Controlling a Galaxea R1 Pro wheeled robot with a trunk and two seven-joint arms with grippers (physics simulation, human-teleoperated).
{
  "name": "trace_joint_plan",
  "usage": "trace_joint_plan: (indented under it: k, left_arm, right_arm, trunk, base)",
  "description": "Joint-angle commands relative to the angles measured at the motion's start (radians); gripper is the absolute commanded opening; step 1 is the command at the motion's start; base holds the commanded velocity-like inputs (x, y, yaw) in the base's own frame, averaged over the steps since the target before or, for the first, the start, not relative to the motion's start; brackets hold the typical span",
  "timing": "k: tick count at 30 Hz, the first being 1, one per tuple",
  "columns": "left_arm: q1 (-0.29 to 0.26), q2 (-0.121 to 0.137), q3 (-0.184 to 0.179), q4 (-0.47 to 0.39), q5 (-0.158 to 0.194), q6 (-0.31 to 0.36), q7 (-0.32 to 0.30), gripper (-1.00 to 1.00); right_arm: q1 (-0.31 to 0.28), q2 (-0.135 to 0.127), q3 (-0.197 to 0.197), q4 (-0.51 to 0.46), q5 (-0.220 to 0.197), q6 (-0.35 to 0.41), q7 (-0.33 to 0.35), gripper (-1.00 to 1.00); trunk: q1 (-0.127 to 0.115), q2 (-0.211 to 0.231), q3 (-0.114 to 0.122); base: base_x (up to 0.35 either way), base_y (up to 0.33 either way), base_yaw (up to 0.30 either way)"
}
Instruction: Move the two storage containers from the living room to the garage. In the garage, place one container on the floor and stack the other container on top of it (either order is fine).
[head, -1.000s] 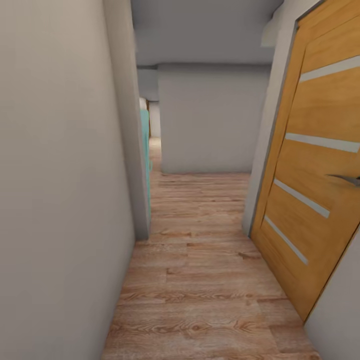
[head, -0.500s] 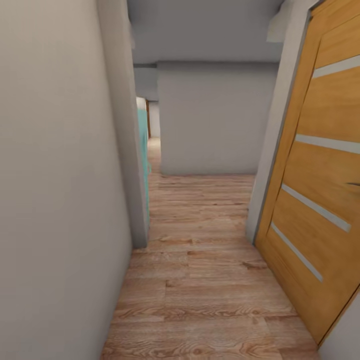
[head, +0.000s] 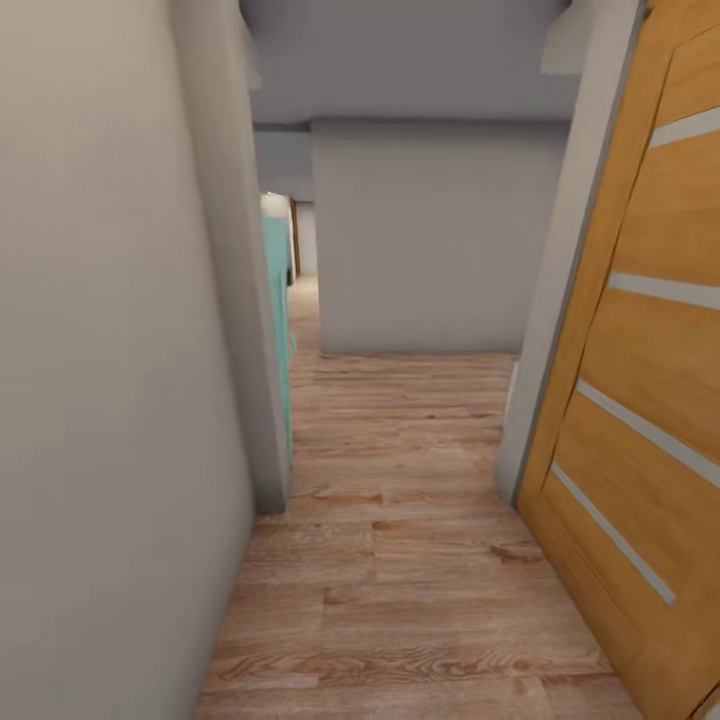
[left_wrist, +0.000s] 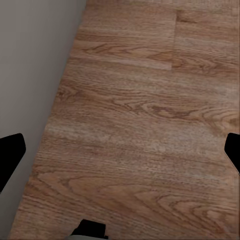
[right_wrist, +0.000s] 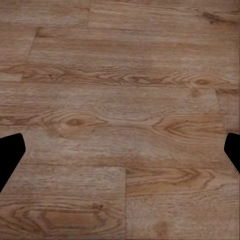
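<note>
The two storage containers and the garage are out of view. I am in a narrow corridor with a light wood-plank floor (head: 400, 560). In the left wrist view my left gripper (left_wrist: 120, 152) hangs over the planks close to a grey wall (left_wrist: 30, 65). Its black fingertips (left_wrist: 10, 155) stand wide apart with nothing between them. In the right wrist view my right gripper (right_wrist: 120, 152) is open over bare planks, its fingertips (right_wrist: 10, 152) at the two edges of the picture.
A grey wall (head: 100, 350) runs close on my left and ends at a corner (head: 255, 420). Behind that corner shows the edge of a teal door (head: 280, 330). An orange wooden door (head: 640, 400) stands on the right. A grey wall (head: 430, 240) faces me, with a passage (head: 305, 270) leading past its left side.
The whole view has shifted as the camera moves forward along the corridor: the left corner and the wooden door are nearer, and the door's handle has left the picture.
</note>
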Motion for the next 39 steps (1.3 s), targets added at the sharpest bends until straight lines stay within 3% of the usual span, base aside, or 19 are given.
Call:
trace_joint_plan:
  k: [1,39]
  left_arm:
    - [-0.002,0.0,-0.001,0.004,0.009,-0.006,-0.004,1.0]
    - [-0.002,0.001,-0.002,0.004,0.009,-0.006,-0.004,1.0]
  right_arm:
    - [0.001,0.0,0.001,-0.002,0.003,-0.001,-0.001,1.0]
    - [0.001,0.0,0.0,-0.002,0.003,-0.001,-0.001,1.0]
  trunk:
    - [0.001,0.0,-0.001]
    - [0.001,0.0,-0.001]
  base:
    - [0.326,-0.057,0.0]
    - [0.326,-0.011,0.0]
